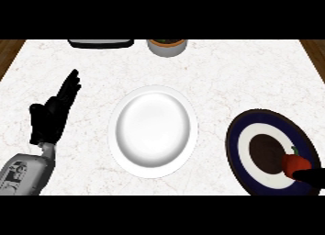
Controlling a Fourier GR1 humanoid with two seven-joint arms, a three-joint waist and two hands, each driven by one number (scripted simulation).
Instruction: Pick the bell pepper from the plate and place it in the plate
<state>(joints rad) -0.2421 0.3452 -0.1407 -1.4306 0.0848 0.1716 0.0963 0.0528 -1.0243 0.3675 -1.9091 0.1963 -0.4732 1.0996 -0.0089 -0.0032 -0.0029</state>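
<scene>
The grasp is the step in hand: the bell pepper (295, 164) has not yet left its plate. It sits on the dark-rimmed plate (232, 144) at about four o'clock on the counter (246, 78), on the right side of that plate's dark centre. The right hand (321, 176) comes in from the lower right edge and its dark tip lies right against the pepper's near side. So little of it shows that I cannot tell whether it is spread or closed on anything.

The next move, as I judge it, calls for closing round the pepper, lifting it clear of the rim, and carrying it towards nine o'clock to the white plate (154, 131) at the counter's centre.

The pepper is small, red and rounded, with a short green stem pointing towards twelve o'clock.

The left hand (47, 121) rests at nine o'clock, fingers straight and up, holding nothing. A small pot (167, 47) stands at twelve o'clock, with a dark tray (101, 43) just beside it at eleven.
</scene>
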